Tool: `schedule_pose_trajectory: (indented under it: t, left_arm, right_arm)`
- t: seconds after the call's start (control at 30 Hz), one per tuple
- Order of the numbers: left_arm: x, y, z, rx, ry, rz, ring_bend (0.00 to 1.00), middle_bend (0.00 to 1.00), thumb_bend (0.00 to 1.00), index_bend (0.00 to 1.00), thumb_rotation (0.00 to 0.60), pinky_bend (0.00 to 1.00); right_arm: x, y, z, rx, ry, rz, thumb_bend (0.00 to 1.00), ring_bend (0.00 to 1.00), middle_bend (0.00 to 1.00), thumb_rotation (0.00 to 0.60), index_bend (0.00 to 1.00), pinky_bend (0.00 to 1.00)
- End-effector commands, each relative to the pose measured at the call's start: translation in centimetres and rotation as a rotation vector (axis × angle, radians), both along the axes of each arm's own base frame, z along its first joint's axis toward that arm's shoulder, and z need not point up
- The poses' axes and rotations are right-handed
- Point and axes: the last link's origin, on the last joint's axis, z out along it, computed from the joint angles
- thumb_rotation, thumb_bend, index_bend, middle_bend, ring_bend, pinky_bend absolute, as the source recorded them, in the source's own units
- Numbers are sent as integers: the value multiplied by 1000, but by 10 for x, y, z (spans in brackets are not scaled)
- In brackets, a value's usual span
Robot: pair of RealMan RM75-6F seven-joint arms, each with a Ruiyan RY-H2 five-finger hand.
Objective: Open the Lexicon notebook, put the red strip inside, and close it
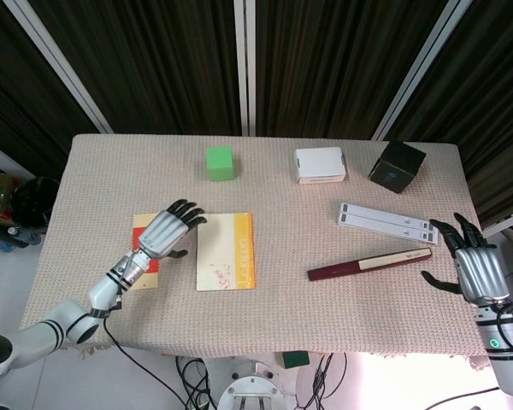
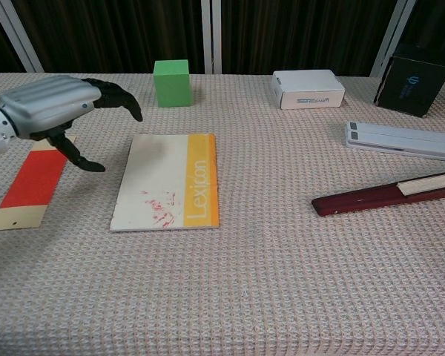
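The Lexicon notebook [image 1: 226, 251] [image 2: 168, 182] lies closed in the middle of the table, cream with an orange band along its right side. Left of it lies the red strip [image 1: 144, 265] [image 2: 28, 182], a cream card with a red middle, partly hidden under my left hand in the head view. My left hand [image 1: 168, 231] [image 2: 55, 109] hovers open between the strip and the notebook's left edge, fingers spread and pointing toward the notebook, holding nothing. My right hand [image 1: 476, 267] is open at the table's right edge, away from both, and shows only in the head view.
A green cube [image 1: 219, 162] [image 2: 171, 82] stands behind the notebook. A white box [image 1: 320, 165] [image 2: 308, 89], a black box [image 1: 397, 166] [image 2: 413, 85], a flat white case [image 1: 386, 223] [image 2: 402, 140] and a dark red pen-like case [image 1: 368, 265] [image 2: 386, 194] occupy the right half.
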Motion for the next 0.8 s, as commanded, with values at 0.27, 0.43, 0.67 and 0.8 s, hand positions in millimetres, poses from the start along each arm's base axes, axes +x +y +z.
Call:
schedule_pose_trajectory:
  t: [0.27, 0.43, 0.67, 0.8]
  left_arm:
    - [-2, 0, -19, -51, -11, 10, 118, 180, 23, 255, 600, 147]
    - [3, 3, -27, -63, 12, -16, 118, 180, 22, 256, 600, 147]
    - [12, 5, -35, -91, -33, -28, 118, 181, 22, 263, 600, 147]
    - [16, 7, -41, -106, -41, -26, 118, 182, 27, 267, 600, 147]
  right_arm:
    - [-6, 1, -2, -1, -5, -31, 129, 0, 185, 600, 153, 118]
    - [-7, 1, -6, 8, -4, -37, 129, 0, 181, 600, 153, 118]
    - [-11, 2, -4, -1, -2, -52, 129, 0, 180, 600, 153, 118]
    - [-13, 2, -4, -5, -3, -58, 130, 0, 178, 600, 153, 118]
